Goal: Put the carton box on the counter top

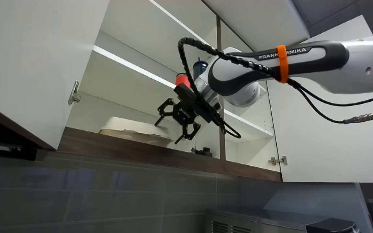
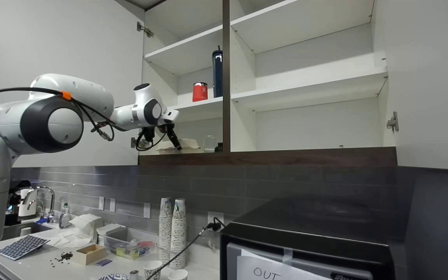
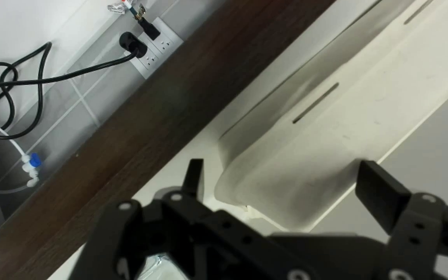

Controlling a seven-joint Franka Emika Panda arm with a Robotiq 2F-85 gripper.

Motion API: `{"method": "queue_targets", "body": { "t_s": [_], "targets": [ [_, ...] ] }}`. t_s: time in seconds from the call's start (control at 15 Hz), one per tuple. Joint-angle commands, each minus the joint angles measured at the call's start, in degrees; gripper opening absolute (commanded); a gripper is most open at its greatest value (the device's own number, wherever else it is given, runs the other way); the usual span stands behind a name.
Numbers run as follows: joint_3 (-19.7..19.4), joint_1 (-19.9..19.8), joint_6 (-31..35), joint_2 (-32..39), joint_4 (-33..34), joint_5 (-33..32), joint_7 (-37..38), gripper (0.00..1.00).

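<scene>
The carton box (image 1: 131,126) is a wide off-white clamshell lying flat on the cabinet's bottom shelf. It also shows in an exterior view (image 2: 189,144) and fills much of the wrist view (image 3: 305,147). My gripper (image 1: 166,133) is open at the box's near end. In the wrist view the open fingers (image 3: 281,165) stand wide apart on either side of the box's end. One finger is over the lid's upper edge, the other beside the lower rim. I cannot tell whether either touches. The counter top (image 2: 64,268) is far below the cabinet.
A dark wooden edge (image 1: 141,157) runs along the cabinet's front. A clear glass (image 2: 209,143) and a black object (image 1: 205,152) stand beside the box. A red cup (image 2: 200,91) and dark bottle (image 2: 217,73) stand on the shelf above. Cup stacks (image 2: 179,233) and a microwave (image 2: 305,233) stand below.
</scene>
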Motion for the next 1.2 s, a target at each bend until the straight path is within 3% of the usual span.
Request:
{"method": "queue_targets", "body": {
  "t_s": [0.0,0.6,1.13],
  "targets": [
    [-1.2,1.6,-2.0,1.6,2.3,-1.8,3.7,1.0],
    [-2.6,2.9,-0.8,4.2,4.4,-1.5,16.7,1.0],
    [-1.9,2.1,1.4,5.2,5.7,-0.1,23.2,1.0]
  ]
}}
